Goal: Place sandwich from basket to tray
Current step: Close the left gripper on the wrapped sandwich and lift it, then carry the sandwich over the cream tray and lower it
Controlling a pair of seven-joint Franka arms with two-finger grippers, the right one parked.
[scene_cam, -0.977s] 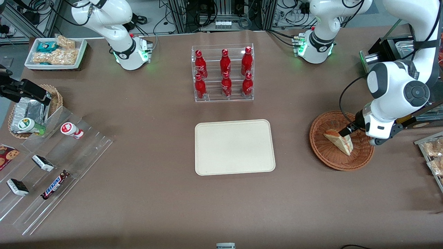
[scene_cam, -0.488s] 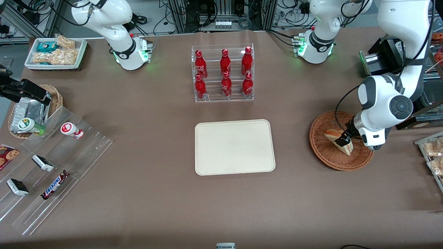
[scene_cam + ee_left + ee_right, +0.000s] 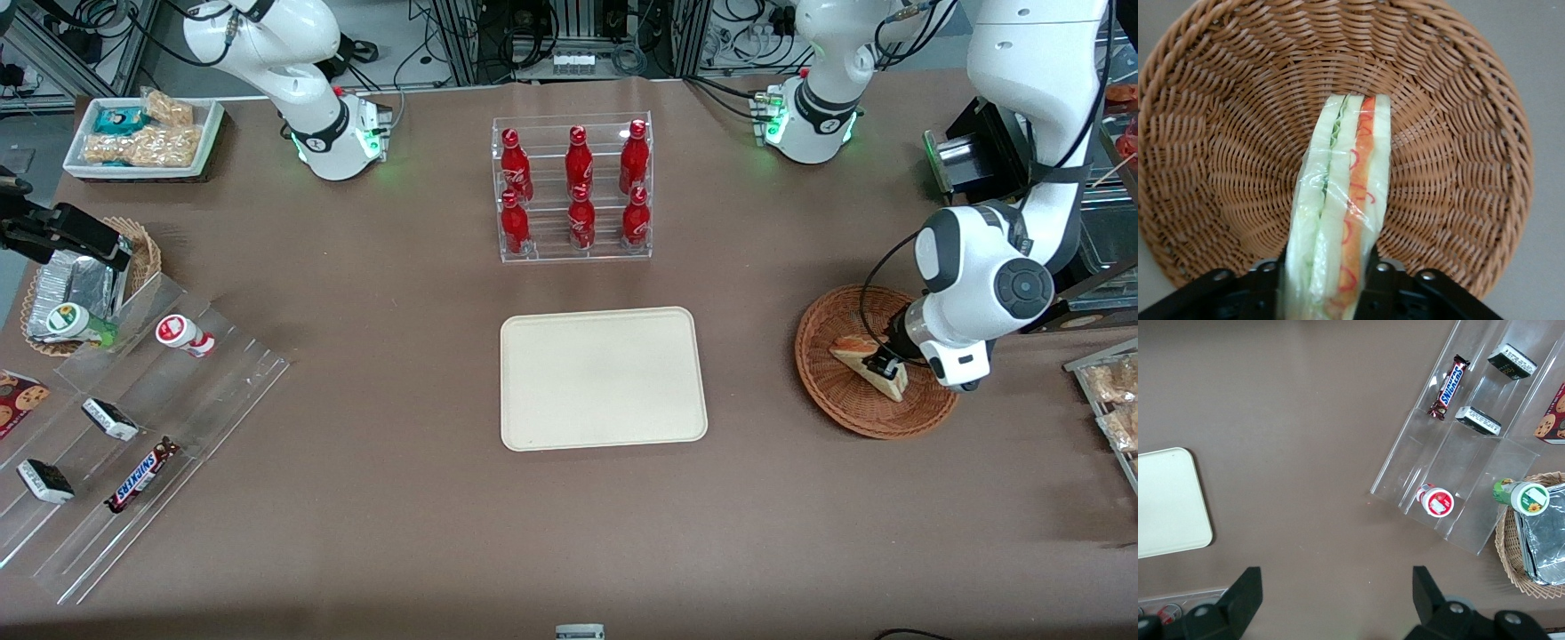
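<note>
Sandwich [image 3: 1341, 213] between gripper [image 3: 1328, 280] fingers, in basket [image 3: 1218, 133]

My left arm bends down from its elbow, wrist angled low toward the working arm's end of the table. My black two-finger gripper [image 3: 882, 364] sits low there, its fingers [image 3: 1388, 283] pressed against something wedged between them, one on each flank.

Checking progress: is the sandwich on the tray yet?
No, the sandwich lies in the basket at the gripper; the tray is bare.
</note>
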